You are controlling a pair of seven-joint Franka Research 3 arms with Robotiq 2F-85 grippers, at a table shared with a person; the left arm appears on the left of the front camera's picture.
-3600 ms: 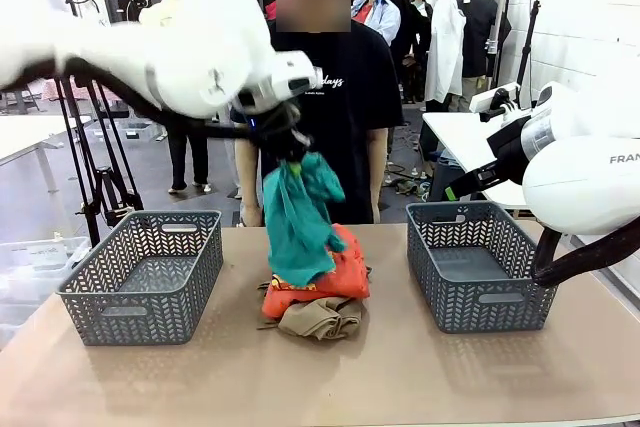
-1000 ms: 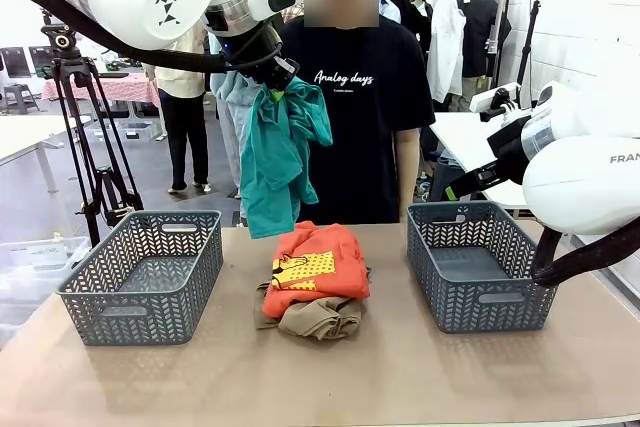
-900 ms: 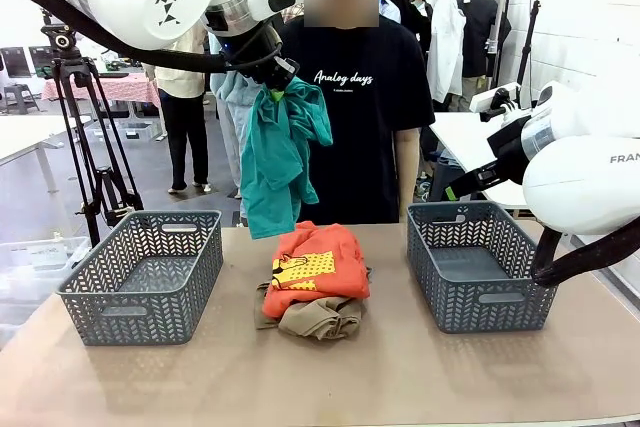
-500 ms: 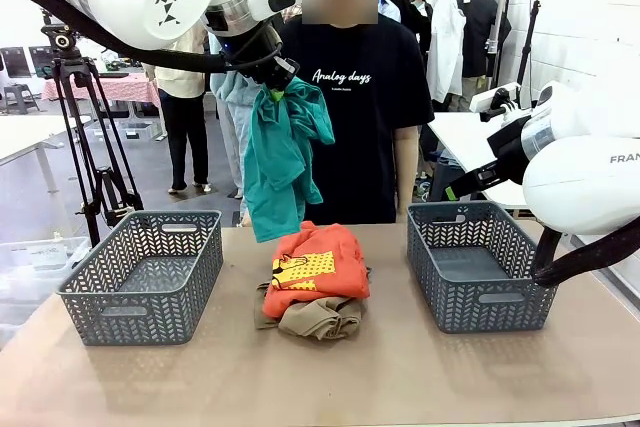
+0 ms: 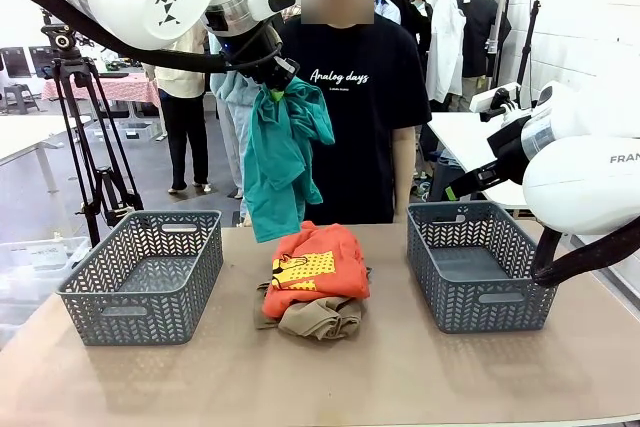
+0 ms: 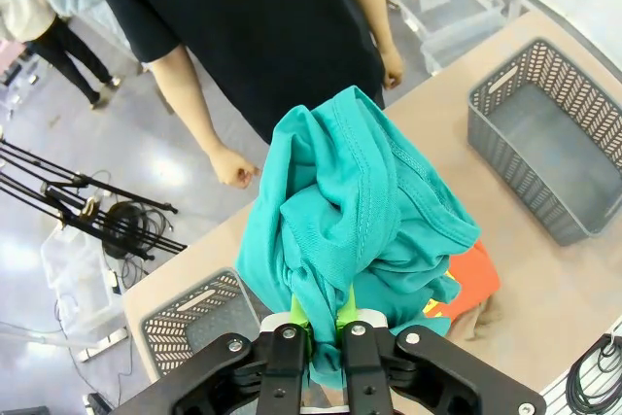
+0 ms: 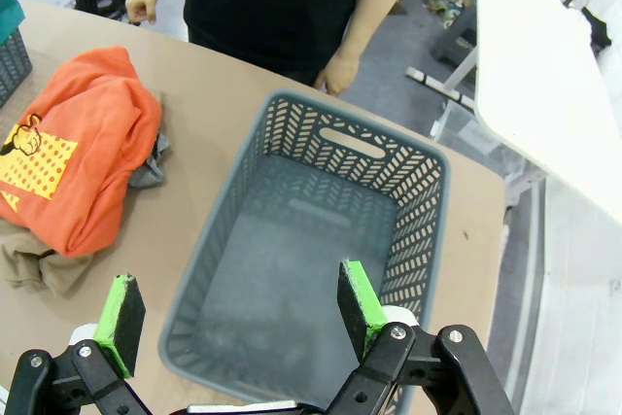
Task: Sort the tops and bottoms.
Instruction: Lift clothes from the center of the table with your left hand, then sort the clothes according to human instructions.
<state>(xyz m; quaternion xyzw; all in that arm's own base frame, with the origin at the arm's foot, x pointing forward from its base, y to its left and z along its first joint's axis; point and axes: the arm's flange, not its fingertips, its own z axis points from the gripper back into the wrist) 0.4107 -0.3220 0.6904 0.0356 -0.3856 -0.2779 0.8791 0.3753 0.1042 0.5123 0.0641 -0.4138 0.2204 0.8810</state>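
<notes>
Front view: left gripper (image 5: 272,85) has lifted teal garment (image 5: 280,162) off orange garment (image 5: 322,269).

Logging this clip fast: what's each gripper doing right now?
Left gripper: shut on the teal garment.
Right gripper: open, empty, facing a grey lattice basket.

Brown table (image 5: 400,377), left basket (image 5: 140,312), right basket (image 5: 480,305), between them orange garment (image 5: 318,269) over tan garment (image 5: 320,319), perhaps grey cloth (image 7: 154,162) beneath.
</notes>
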